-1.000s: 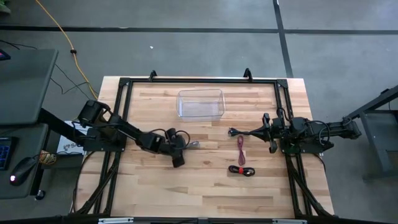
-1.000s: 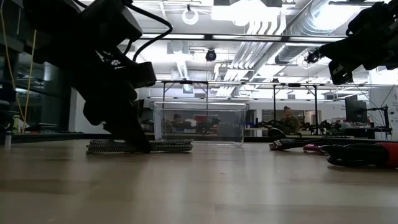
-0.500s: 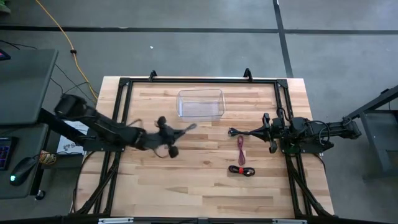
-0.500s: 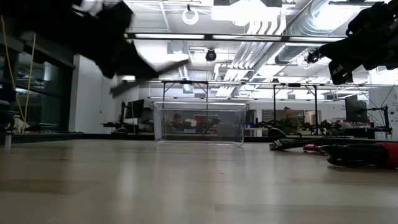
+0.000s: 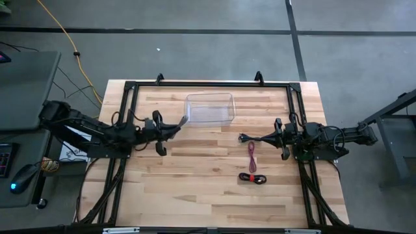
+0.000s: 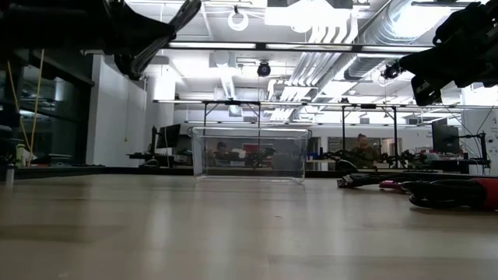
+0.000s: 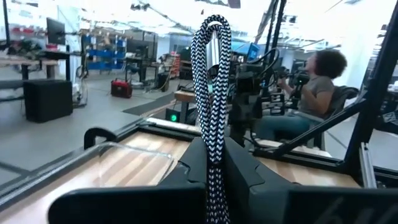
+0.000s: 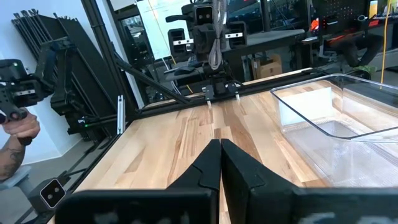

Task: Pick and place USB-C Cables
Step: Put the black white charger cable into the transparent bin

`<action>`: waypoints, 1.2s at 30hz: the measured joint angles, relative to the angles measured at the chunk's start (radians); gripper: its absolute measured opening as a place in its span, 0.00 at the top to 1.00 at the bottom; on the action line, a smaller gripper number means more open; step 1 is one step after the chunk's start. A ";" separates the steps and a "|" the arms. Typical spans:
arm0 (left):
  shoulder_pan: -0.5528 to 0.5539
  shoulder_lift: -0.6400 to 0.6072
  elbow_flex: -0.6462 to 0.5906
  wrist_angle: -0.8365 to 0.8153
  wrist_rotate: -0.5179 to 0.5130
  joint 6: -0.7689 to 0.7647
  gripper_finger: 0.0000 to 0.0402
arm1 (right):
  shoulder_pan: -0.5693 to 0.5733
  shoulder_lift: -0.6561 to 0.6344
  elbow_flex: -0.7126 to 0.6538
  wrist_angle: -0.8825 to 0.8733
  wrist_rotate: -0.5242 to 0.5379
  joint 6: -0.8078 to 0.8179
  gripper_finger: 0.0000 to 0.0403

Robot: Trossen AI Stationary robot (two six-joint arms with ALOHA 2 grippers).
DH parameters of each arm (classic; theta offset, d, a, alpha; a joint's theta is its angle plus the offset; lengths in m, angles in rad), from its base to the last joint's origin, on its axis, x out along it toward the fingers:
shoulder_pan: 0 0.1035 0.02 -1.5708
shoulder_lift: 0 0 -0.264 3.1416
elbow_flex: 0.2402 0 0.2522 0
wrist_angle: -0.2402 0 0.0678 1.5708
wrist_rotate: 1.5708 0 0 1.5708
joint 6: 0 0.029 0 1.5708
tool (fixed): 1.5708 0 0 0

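Note:
My left gripper (image 5: 173, 125) is raised above the table and shut on the silver-grey braided cable (image 7: 211, 74), just left of the clear bin (image 5: 209, 108). In the low view the left gripper (image 6: 148, 35) is high at upper left, the cable's end (image 6: 187, 12) poking up. The pink-magenta cable (image 5: 251, 155) and the red-and-black cable (image 5: 252, 177) lie flat on the table near the right arm. My right gripper (image 5: 266, 138) hovers shut, beyond the pink cable, touching nothing. My left gripper pinches the silver-grey cable bundle between its two fingers (image 7: 186, 171), at a stretch of the bundle (image 7: 215, 158) below its looped end. The looped end (image 7: 211, 37) sticks out past the fingertips toward the bin. The cable is lifted clear of the table.
The clear bin (image 6: 249, 154) stands on the far middle of the table. A black frame rail (image 5: 208, 84) runs round the table's edges. A person sits beyond the table (image 7: 320, 81); a hand (image 8: 15, 127) shows in the right wrist view. Bare wood lies in the table's near half.
My left gripper has risen from the table and swung toward the far and left edges, ending beside the bin. The silver-grey cable, which lay on the table a second ago, has been lifted clear with it.

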 joint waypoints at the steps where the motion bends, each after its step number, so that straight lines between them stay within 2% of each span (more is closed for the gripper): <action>1: 0.000 0.000 0.000 0.001 -0.001 0.006 1.00 | 0.000 0.000 0.000 0.000 0.000 0.000 1.00; 36: 0.029 0.001 0.002 0.008 0.000 0.007 1.00 | 0.000 0.000 0.000 0.000 0.000 0.000 1.00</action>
